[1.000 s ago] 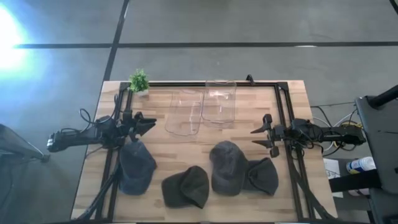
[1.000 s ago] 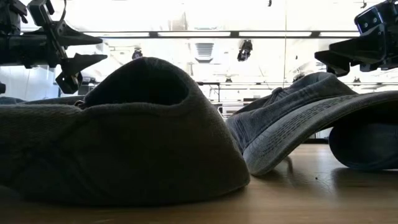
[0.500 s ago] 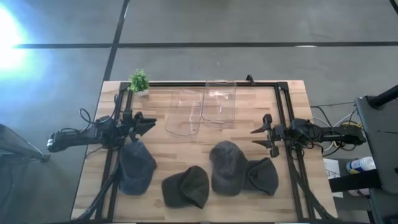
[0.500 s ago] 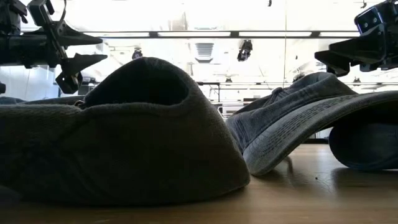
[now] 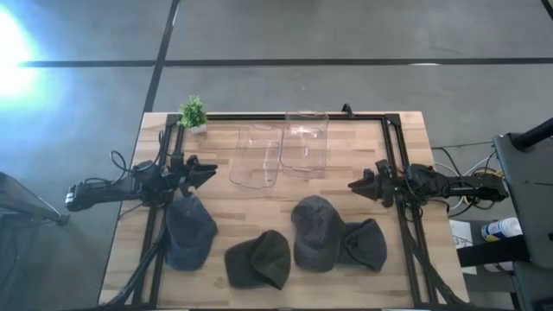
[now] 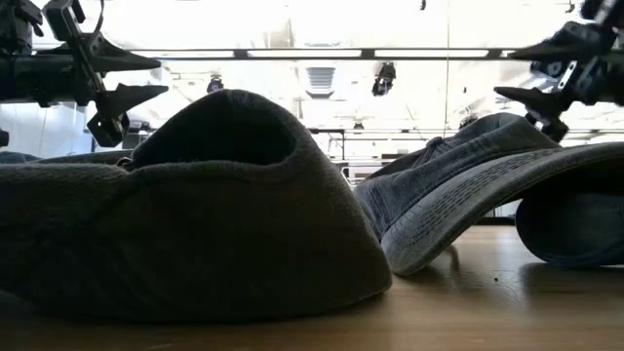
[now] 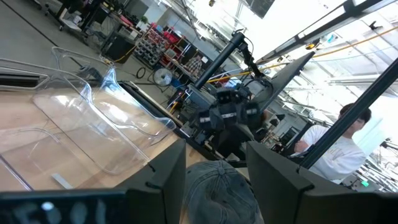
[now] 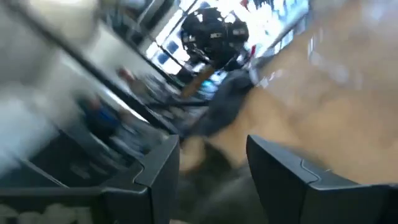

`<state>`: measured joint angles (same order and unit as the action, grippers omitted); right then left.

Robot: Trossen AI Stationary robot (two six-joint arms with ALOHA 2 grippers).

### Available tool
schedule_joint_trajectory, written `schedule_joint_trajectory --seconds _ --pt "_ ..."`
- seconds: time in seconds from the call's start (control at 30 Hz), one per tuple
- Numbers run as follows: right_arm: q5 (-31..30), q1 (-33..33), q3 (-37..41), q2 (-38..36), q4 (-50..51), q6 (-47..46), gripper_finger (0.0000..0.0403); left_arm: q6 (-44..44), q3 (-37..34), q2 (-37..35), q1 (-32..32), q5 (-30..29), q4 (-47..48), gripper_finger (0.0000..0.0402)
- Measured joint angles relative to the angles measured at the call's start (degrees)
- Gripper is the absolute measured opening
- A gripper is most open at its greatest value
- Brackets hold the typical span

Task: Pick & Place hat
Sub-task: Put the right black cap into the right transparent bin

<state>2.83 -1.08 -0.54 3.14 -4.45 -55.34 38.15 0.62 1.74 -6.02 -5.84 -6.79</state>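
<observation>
Several caps lie brim and crown on the table's near half: a blue-grey cap [image 5: 190, 230], a dark olive cap [image 5: 259, 259] [image 6: 195, 224], a grey cap [image 5: 314, 231] [image 6: 468, 190] and a dark cap [image 5: 365, 244] [image 6: 575, 229] tucked against the grey one. My left gripper [image 5: 207, 173] [image 6: 132, 78] [image 7: 214, 180] is open and hovers level just beyond the blue-grey cap's far end. My right gripper [image 5: 356, 185] [image 6: 534, 71] [image 8: 211, 168] is open in the air, above and beyond the grey and dark caps.
Two clear plastic containers [image 5: 257, 155] [image 5: 305, 142] [image 7: 93, 130] lie at the table's far middle. A small green plant [image 5: 193, 112] stands at the far left corner. A black frame rail [image 5: 389, 164] borders the table. A person [image 7: 339, 143] shows in the room beyond.
My right gripper has rolled about its wrist axis, so its two fingers now stand one above the other instead of side by side; it stays open at the same place. The left arm and the caps have kept still.
</observation>
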Motion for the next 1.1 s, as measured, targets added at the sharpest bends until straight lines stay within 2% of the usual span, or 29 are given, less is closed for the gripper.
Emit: schedule_joint_trajectory --seconds 0.17,0.23,0.33,0.5,0.63,0.77,0.9,1.1 --pt "-7.42 -0.08 0.0 0.07 -2.54 -7.43 0.0182 0.01 0.0 0.01 0.0 0.01 -0.02 0.0161" --pt "-7.15 -0.17 -0.07 0.77 -4.0 -9.09 0.0182 0.01 0.0 0.02 0.0 0.0 0.0 0.0161" --pt "-4.26 -0.52 -0.07 3.18 -3.27 -16.51 0.0182 0.0 0.0 0.02 0.0 0.01 0.0 0.0161" --pt "-5.88 -4.32 -0.28 12.01 -2.3 -25.45 0.0182 0.02 0.0 0.0 0.0 0.0 0.0 0.0161" --pt "-7.87 -7.9 -5.59 22.0 5.66 -29.09 0.0182 0.01 0.0 0.02 0.0 0.0 0.0 0.0161" --pt "-8.01 -10.12 -13.33 31.99 18.81 -29.11 0.0182 0.01 0.0 0.02 0.0 0.01 0.0 0.0161" --pt "-8.2 -10.71 -20.64 39.89 19.66 -23.82 0.0182 0.0 0.0 0.01 0.0 0.0 -0.02 0.0161" --pt "-8.52 -10.71 -30.67 50.9 33.23 -17.78 0.0182 0.01 0.0 0.02 0.0 0.0 0.0 0.0161"
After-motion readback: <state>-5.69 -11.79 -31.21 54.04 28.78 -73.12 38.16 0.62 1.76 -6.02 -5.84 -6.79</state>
